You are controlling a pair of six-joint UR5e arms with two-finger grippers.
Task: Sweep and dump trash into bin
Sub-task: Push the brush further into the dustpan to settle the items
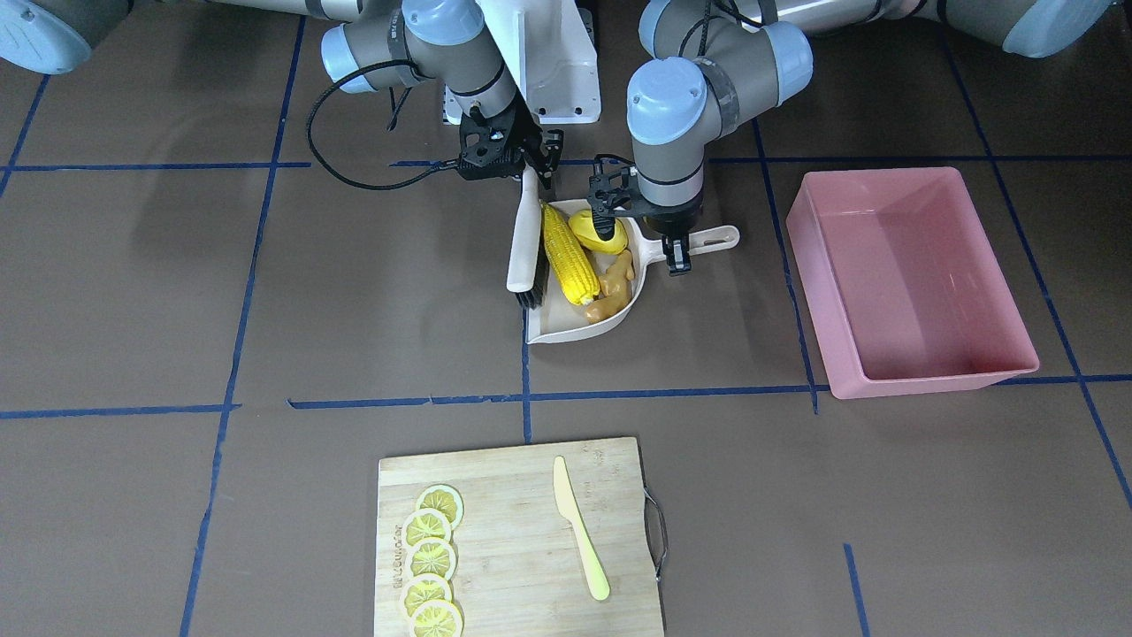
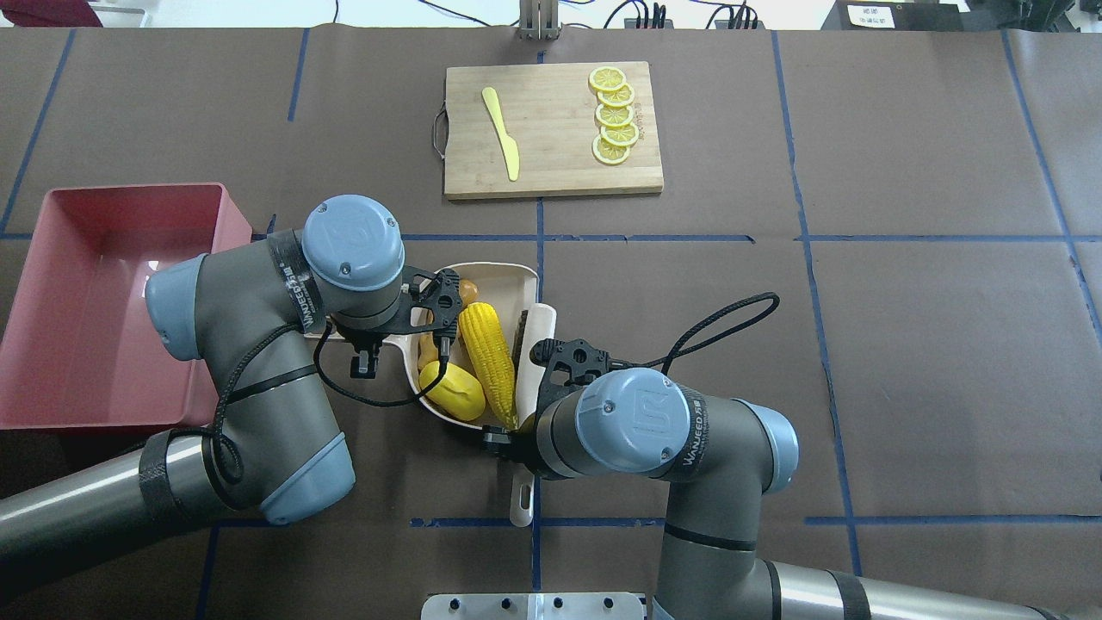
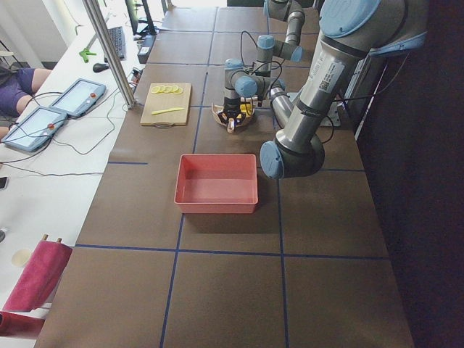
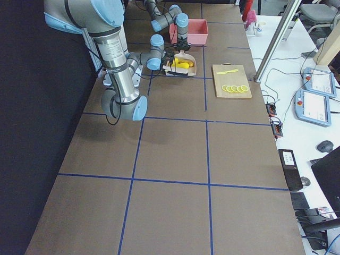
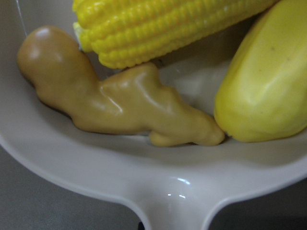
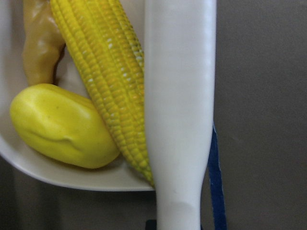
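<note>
Corn cob (image 1: 568, 257), potato lump (image 1: 585, 233) and ginger root (image 1: 616, 281) lie in the dustpan (image 1: 557, 328), frame centre, between left jaws clenched on its handle and right jaws grasping the brush (image 1: 525, 239).

This is a robot lab. Two grey robot arms (image 2: 258, 362) stand at a long table (image 3: 217, 290). The table has a brown cover, and blue tape lines (image 4: 207, 154) cut it into big squares. In the exterior left view, a white desk (image 3: 43, 181) runs down the left side, with two control pads (image 3: 80, 98) and a keyboard (image 3: 117, 42) near the top left. In the exterior right view, more pads (image 4: 317, 82) and a mouse (image 4: 324, 146) sit at the right edge, and a chair (image 4: 324, 10) is in the top right corner. The corn (image 1: 566, 252) is a toy.
</note>
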